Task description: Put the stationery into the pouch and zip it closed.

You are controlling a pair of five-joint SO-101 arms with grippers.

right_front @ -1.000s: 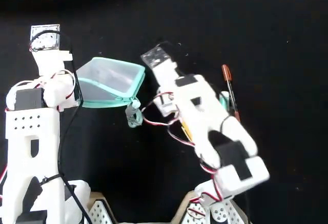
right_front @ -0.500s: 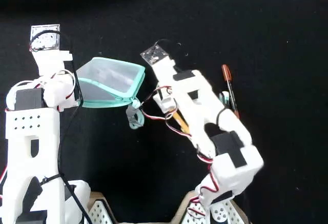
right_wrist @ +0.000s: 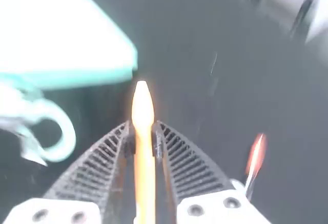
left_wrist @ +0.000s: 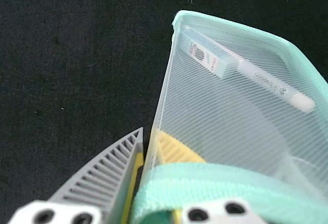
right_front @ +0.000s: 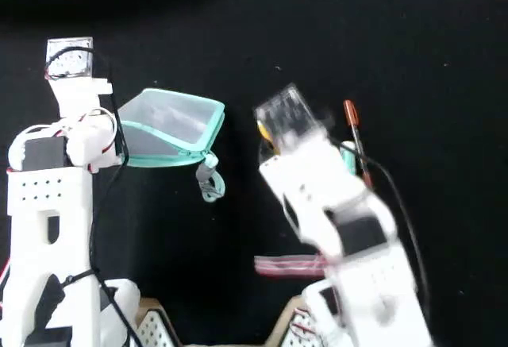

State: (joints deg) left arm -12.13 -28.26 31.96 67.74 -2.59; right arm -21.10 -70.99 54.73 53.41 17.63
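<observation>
Swung rightward off the translucent mint-trimmed mesh pouch [right_front: 171, 121]: right gripper [right_wrist: 142, 126], clenched on 1 orange tapered pen [right_wrist: 144, 152]. Pouch rim pinched by left gripper [left_wrist: 147, 155], mouth unzipped. Stowed: 1 white marker [left_wrist: 251, 73]. Outstanding: orange pen, 1 red pen [right_front: 355, 136] on black table [right_front: 413, 45], zipping.

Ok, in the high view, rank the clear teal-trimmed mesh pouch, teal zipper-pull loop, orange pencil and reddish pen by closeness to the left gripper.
1. clear teal-trimmed mesh pouch: clamped in the left gripper.
2. teal zipper-pull loop: at the pouch's right corner.
3. orange pencil: held by the right gripper, mid-table.
4. reddish pen: far right.
</observation>
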